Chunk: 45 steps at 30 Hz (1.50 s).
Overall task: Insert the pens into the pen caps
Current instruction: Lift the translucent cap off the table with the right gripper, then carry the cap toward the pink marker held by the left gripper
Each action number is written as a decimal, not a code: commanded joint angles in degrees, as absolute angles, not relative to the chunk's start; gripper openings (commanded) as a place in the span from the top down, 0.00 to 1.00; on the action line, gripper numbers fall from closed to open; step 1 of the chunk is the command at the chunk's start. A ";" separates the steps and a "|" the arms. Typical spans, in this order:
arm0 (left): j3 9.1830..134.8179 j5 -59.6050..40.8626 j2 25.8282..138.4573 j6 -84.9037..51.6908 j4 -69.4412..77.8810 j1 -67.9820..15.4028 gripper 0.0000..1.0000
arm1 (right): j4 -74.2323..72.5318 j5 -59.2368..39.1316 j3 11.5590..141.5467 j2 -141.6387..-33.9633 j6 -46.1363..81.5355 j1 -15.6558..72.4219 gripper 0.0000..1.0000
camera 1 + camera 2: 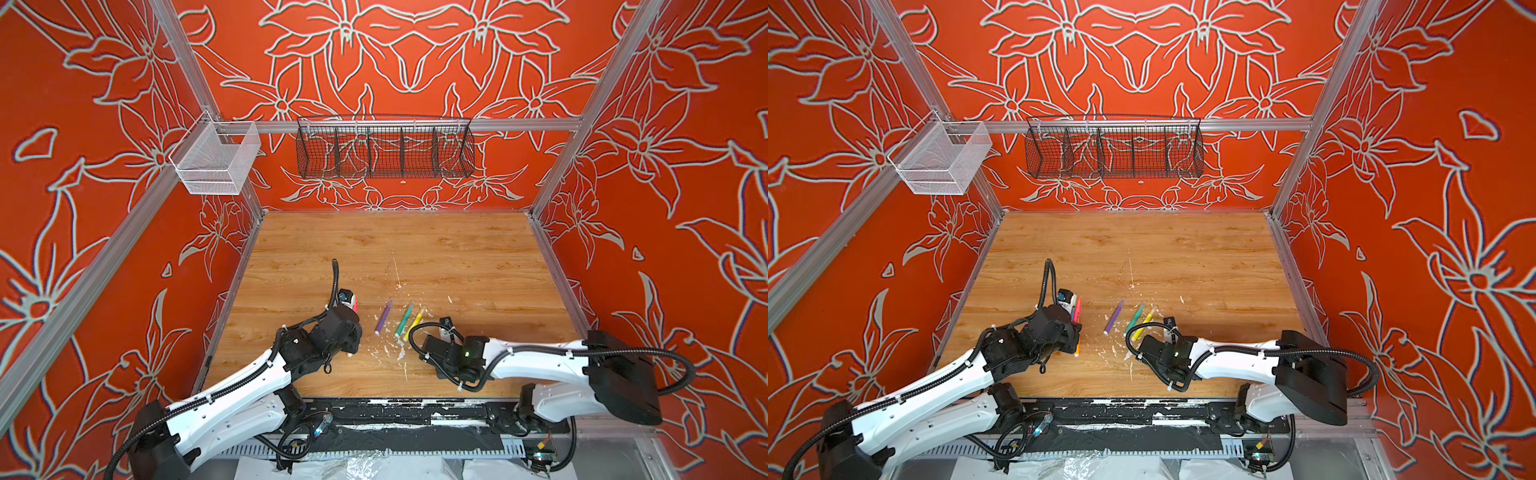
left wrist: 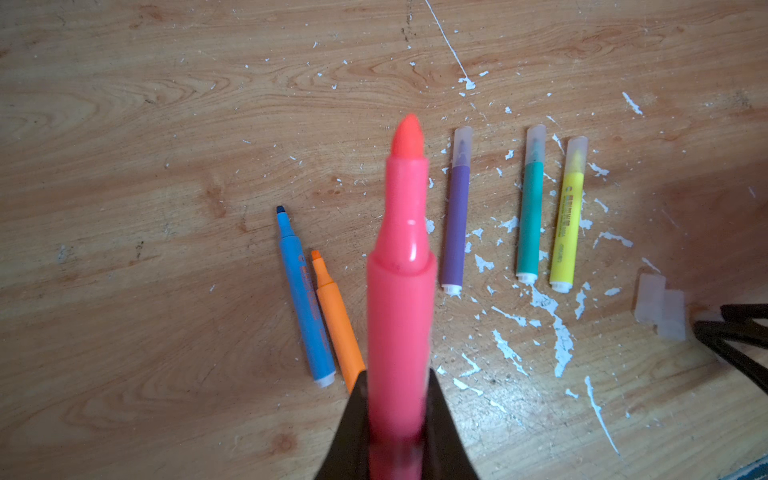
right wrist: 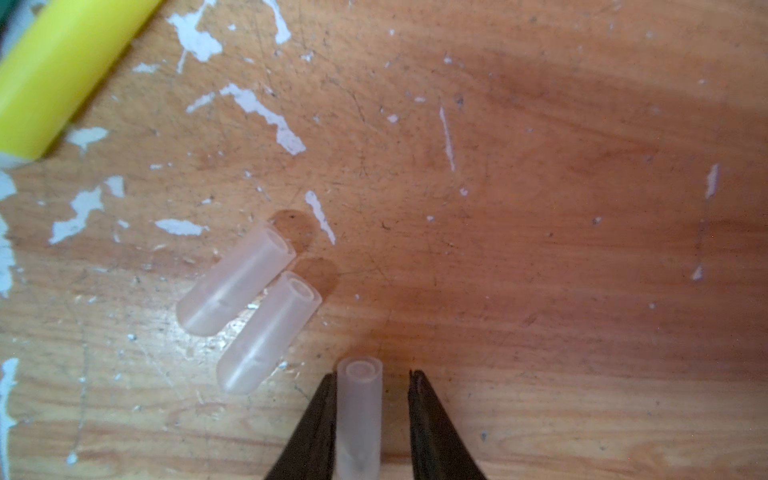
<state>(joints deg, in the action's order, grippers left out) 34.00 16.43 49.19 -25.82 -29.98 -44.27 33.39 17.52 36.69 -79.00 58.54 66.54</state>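
You are sitting at about the halfway mark. In the left wrist view the purple pen [image 2: 455, 224], green pen [image 2: 530, 216] and yellow pen [image 2: 567, 220] are lying in a row on the wooden table [image 1: 415, 249]. Each is wearing one of the fitted caps [image 2: 462, 143] over its tip, so those three look done. The blue pen [image 2: 305, 299] and orange pen [image 2: 336, 316] are lying just beside each other with bare tips, waiting their turn.

Your left gripper [image 2: 397, 374] is clamping the pink pen [image 2: 401, 257] by its barrel. The jaws are narrow and tight on it, and the uncapped tip is pointing out ahead of the fingers, above the table.

Your right gripper [image 3: 372, 374] is working near the yellow pen's white end. In the right wrist view a loose cap [image 3: 359, 415] is sitting between its jaws, open mouth facing forward. One finger is touching the cap's side while a gap is showing on the other. The jaws are therefore standing slightly apart, and I judge they are not pinching it. That cap is resting on the table, not lifted. Two spare caps [image 3: 237, 278] are lying side by side just next to it.

That is leaving you three bare pens and three free caps, so the counts are matching. The pink pen looks like the one you are preparing to seat.
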 commanded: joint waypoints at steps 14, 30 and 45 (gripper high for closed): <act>33.99 16.57 49.04 -26.63 -30.26 -44.47 1.00 | 34.70 15.27 34.75 -80.54 58.71 66.14 0.85; 34.12 3.17 47.73 -23.50 -19.23 -51.47 1.00 | 35.09 31.95 46.06 -59.79 48.36 64.16 0.88; 35.33 -1.56 52.68 -22.33 -3.71 -62.20 1.00 | 8.19 28.56 41.82 -45.96 43.67 64.07 0.90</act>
<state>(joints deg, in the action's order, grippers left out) 34.59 -0.14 52.38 -22.98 -9.15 -61.06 13.96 29.02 43.66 -47.16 44.10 64.18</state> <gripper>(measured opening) 0.144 0.171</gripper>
